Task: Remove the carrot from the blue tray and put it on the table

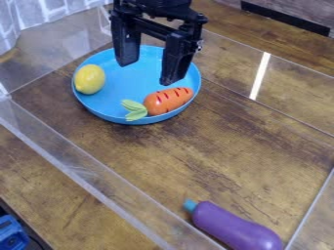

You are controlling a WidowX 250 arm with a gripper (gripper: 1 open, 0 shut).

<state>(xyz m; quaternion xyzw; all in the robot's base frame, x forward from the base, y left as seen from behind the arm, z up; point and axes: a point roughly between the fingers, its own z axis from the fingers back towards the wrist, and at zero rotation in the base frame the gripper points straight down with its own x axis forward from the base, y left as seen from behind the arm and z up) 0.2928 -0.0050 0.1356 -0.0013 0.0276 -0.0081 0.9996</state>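
So the carrot is still sitting in the blue tray, over on the tray's near right side. It's a stubby orange thing with darker grooves across it, lying on its side, with the light green leafy top pointing left and a bit toward the near rim. The lemon is in there too, yellow, up by the left rim, well apart from the carrot.

The jaws are open, spread wide, one finger on the left and one on the right. They're black and hang down over the tray, pretty much in the middle of it, and they hide part of the far rim. Nothing is held between them. The right finger is near the carrot, on its far side, but I can't tell how high above the tray it is.

Everything sits on a brown wood-plank tabletop with visible grain and a couple of glossy streaks of light, one of them to the right of the jaws. The eggplant is out on the wood at the near right, purple with a teal end that points left and away. A clear plastic wall runs along the left, and there's something blue in the near left corner, cut off by the edge, so no clue what it is.
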